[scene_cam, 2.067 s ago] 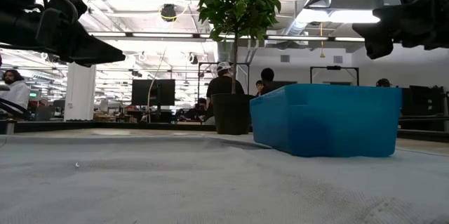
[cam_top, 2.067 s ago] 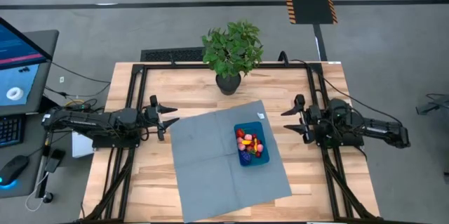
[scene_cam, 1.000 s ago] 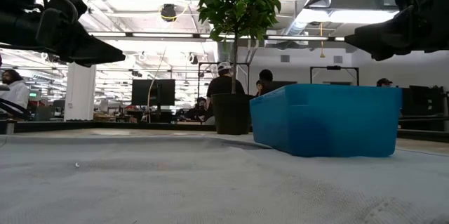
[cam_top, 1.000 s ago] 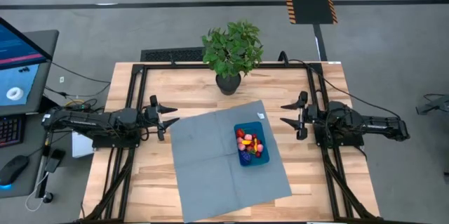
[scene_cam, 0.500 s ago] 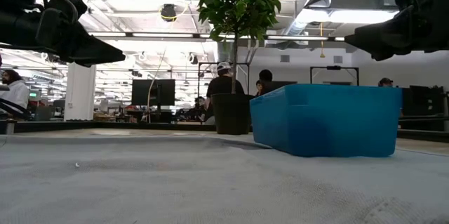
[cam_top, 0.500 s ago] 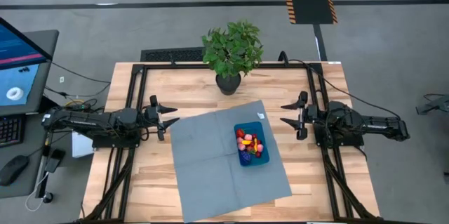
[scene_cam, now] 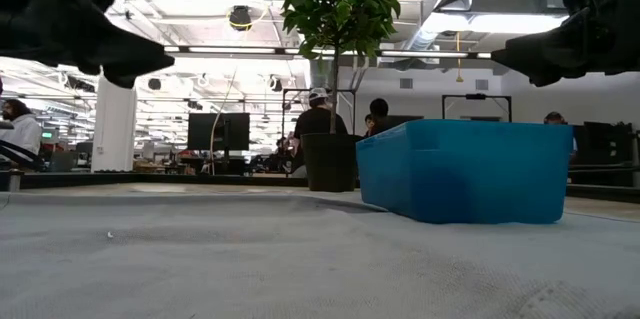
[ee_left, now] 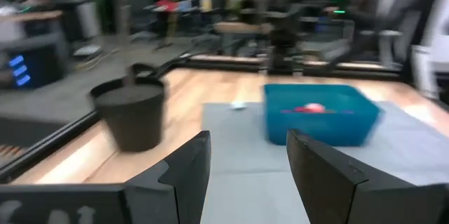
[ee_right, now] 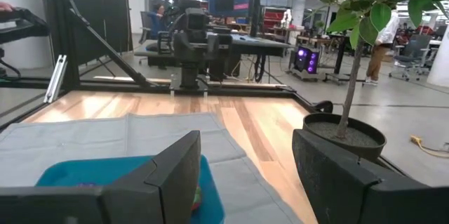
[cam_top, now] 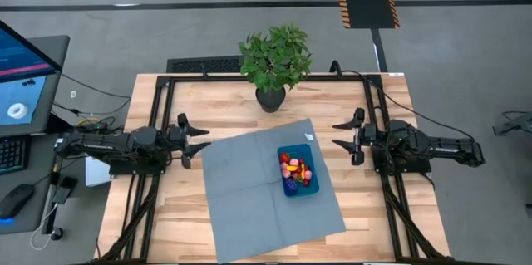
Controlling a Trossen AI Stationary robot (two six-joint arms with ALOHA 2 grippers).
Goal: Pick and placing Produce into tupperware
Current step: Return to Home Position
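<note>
Two open grippers flank the filled tupperware.
The blue tupperware (cam_top: 289, 191) sits on the grey mat (cam_top: 245, 190), toward the mat's right edge, near the middle of the tabletop (cam_top: 224, 103). The produce (cam_top: 296, 170) is piled inside it in red, pink and yellow. The left gripper (cam_top: 198, 138) hangs over the tabletop's left side, just off the mat's left edge, fingers spread and holding nothing. The right gripper (cam_top: 337, 134) hangs over the right side, fingers likewise apart and empty. A potted plant (cam_top: 274, 61) stands at the back edge.
</note>
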